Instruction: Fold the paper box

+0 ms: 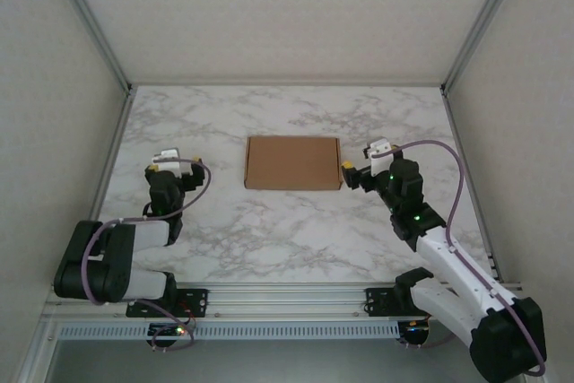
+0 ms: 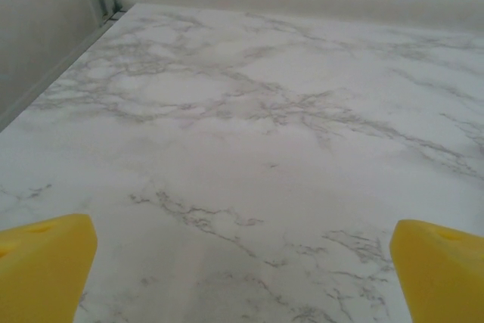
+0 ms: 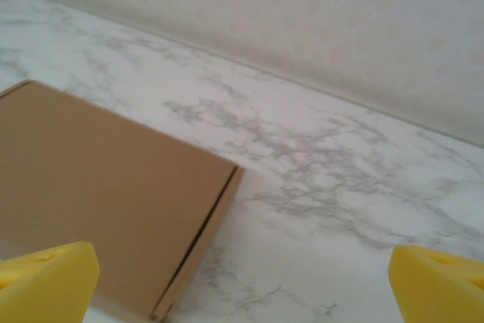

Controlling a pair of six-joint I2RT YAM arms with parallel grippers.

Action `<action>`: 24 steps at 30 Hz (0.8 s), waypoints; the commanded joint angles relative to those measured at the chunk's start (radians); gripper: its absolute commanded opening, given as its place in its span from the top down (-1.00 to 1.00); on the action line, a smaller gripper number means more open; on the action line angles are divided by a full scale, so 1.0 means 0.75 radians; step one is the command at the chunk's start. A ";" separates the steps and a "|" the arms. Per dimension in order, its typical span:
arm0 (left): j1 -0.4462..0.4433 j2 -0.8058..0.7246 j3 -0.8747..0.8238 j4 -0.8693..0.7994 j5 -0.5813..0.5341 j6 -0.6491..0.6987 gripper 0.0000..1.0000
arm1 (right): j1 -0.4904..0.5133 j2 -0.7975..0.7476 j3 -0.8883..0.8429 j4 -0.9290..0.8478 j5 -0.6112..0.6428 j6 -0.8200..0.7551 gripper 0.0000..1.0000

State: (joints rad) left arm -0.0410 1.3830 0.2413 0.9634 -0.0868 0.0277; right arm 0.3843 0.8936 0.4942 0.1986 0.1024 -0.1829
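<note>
The plain brown, flat rectangular cardboard paper box (image 1: 292, 162) lies closed in the middle of the top view, on the white, grey-veined marble-patterned surface (image 1: 269, 239). In the right wrist view the paper box (image 3: 98, 209) fills the lower left, with a dark seam along its right side. The right hand (image 1: 363, 157) sits just beside the box's right edge, spread wide and holding nothing; whether it touches the box I cannot tell. From its own camera the right hand (image 3: 242, 285) shows 2 yellow fingertips (image 3: 45, 281) at the bottom corners. The left hand (image 1: 166, 161) is well apart at left, also wide open (image 2: 242, 277) and empty above bare surface.
</note>
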 commanded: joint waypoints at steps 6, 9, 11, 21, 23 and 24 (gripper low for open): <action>0.087 0.219 -0.035 0.488 0.055 -0.067 -0.99 | -0.204 0.206 -0.289 0.534 0.176 0.076 -0.98; 0.116 0.204 -0.026 0.444 0.045 -0.112 -0.99 | -0.339 0.362 -0.353 0.756 0.113 0.178 -0.98; 0.115 0.206 -0.026 0.444 0.042 -0.111 -0.99 | -0.421 0.492 -0.372 0.915 0.046 0.255 -0.98; 0.110 0.205 -0.025 0.444 0.036 -0.105 -0.99 | -0.476 0.861 -0.131 0.831 -0.215 0.265 -0.98; 0.112 0.206 -0.024 0.442 0.038 -0.106 -0.99 | -0.470 0.859 -0.135 0.836 -0.197 0.263 -0.98; 0.112 0.206 -0.023 0.443 0.040 -0.106 -0.99 | -0.469 0.860 -0.135 0.835 -0.196 0.261 -0.98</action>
State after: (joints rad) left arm 0.0402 1.5394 0.2161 1.2728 -0.0696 -0.0307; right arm 0.0349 1.5414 0.3752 0.8200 -0.0288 0.0036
